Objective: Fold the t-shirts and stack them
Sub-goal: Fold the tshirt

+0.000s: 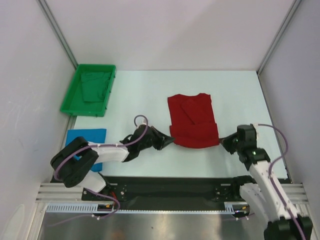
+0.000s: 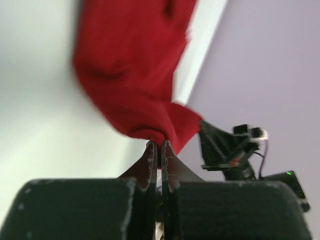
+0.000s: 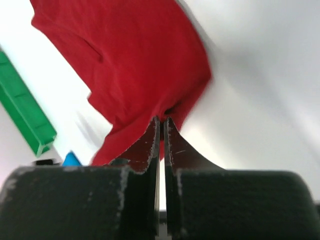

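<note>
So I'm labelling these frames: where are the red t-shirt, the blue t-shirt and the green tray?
red t-shirt (image 1: 192, 122), top view, middle of the cloth.
blue t-shirt (image 1: 87, 136), top view, its exposed far part.
green tray (image 1: 82, 112), top view, its near rim.

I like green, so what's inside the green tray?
A green cloth lies rumpled inside the green tray. Anything that might be under the cloth is covered, so that cannot be seen.

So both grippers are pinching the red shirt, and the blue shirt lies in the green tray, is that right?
Not quite: the top view shows the blue shirt on the table, not in the green tray. The left gripper and right gripper do pinch the red shirt.
</note>
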You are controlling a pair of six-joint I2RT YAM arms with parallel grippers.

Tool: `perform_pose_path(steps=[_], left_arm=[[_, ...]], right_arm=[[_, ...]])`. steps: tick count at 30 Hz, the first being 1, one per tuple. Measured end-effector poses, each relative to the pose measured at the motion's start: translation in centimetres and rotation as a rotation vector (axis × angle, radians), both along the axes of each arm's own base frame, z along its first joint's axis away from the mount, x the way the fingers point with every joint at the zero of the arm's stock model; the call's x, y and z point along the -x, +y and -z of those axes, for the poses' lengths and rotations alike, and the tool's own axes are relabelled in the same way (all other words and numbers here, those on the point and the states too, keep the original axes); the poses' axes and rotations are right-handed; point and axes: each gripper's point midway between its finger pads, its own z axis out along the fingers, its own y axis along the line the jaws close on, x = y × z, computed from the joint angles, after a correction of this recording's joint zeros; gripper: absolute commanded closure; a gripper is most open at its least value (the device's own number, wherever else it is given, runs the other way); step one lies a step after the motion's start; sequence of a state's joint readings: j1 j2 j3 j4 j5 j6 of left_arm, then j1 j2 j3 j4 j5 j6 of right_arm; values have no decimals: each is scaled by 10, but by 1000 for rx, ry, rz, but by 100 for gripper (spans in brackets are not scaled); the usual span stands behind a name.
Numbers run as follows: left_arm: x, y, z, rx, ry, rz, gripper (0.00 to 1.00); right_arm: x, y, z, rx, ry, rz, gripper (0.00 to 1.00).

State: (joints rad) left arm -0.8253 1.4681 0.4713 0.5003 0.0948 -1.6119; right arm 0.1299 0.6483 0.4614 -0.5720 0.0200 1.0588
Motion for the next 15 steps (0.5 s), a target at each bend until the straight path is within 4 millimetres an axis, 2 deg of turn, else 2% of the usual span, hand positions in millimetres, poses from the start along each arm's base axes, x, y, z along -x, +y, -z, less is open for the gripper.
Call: perform_pose_path(steps=[4, 7, 11, 15], left_arm=[[-63, 0, -33, 25, -63, -39, 100], [-105, -4, -46, 39, -89, -47, 100], [-149, -7, -51, 56, -95, -52, 99], [-182, -4, -42, 61, -73, -65, 100]], right_arm=[[-51, 6, -15, 13, 6, -48, 100], [-97, 7, -34, 9, -34, -70, 100], [-166, 11, -52, -10, -96, -123, 100], [-211, 16, -47, -36, -108, -172, 100]])
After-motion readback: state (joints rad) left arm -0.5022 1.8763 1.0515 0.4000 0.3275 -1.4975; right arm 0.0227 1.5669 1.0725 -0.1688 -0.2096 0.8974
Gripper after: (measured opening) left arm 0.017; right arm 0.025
